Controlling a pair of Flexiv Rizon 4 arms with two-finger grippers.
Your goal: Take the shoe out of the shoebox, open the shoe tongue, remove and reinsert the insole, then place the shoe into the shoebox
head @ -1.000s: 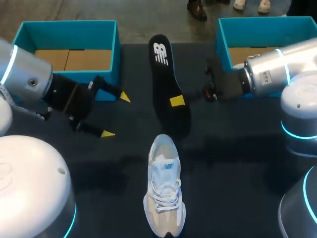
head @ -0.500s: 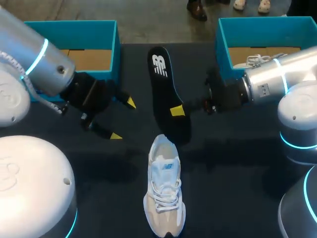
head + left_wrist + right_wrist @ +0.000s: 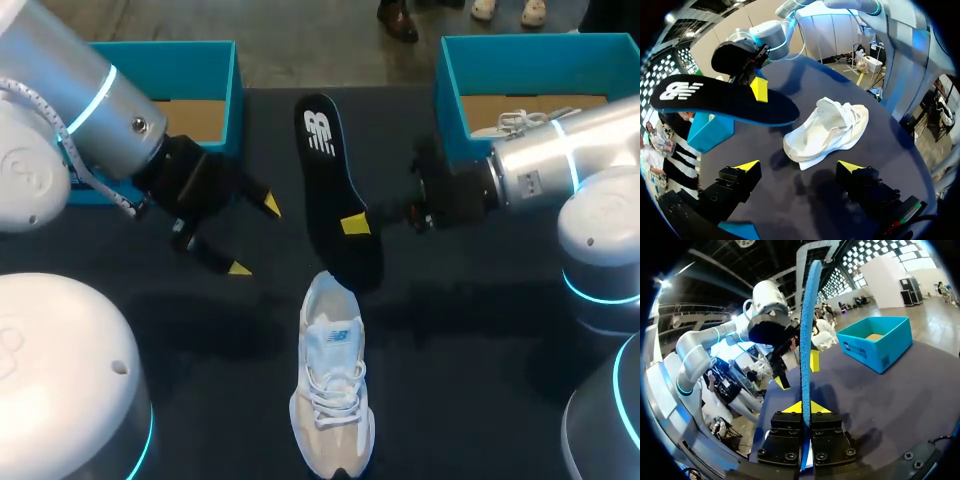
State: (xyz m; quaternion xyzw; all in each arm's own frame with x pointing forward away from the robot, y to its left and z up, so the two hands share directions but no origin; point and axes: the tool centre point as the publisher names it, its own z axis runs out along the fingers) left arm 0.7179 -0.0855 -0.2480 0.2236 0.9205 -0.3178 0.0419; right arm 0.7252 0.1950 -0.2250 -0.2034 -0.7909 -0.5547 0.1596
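Right gripper (image 3: 357, 222) is clenched on the long edge of the insole (image 3: 325, 170), holding it off the tabletop (image 3: 480, 330) with its black printed face up; the right wrist view shows both yellow tips pinching the insole's blue edge from either side. Over the last second the insole has sunk and slid a little toward the shoe (image 3: 330, 390), so its near end now hangs just over the shoe's heel opening, though I cannot tell whether the two touch. The shoe lies on its sole near the front of the tabletop, heel toward the insole, laces still tied; it has not shifted.

Left gripper (image 3: 254, 236) stands released and empty, fingers spread wide. It has swung in from the left box (image 3: 235, 110) toward the middle, and in its wrist view the shoe and the hanging insole lie straight ahead of it.

By my reading the insole is out and reinsertion is beginning: the right arm is lining the insole up with the opening while the left comes in, likely to steady the shoe or hold the tongue back. The tongue looks closed under the laces, which could block the insole.

Behind the right arm, the right box (image 3: 450, 100) holds a second shoe (image 3: 515, 122).
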